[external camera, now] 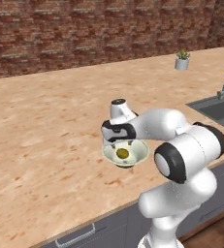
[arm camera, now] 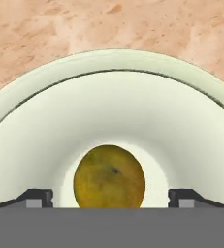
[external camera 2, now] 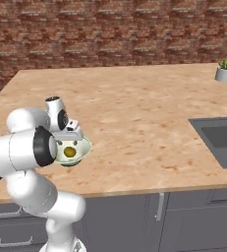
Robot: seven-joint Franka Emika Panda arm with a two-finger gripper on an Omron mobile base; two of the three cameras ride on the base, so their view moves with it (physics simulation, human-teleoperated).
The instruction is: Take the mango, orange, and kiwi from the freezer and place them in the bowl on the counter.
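Mango [arm camera: 109,176] — lying loose in bowl [arm camera: 108,72] at its centre | bowl on counter [external camera: 45,126], near front edge | gripper [arm camera: 111,196] spread wide just above, gripping nothing, tips at 3 and 9 o'clock of fruit | judged 1 of 3 placed — orange, kiwi left

Potted plant [external camera: 182,59], sink [external camera 2: 223,139], brick wall [external camera: 84,29]
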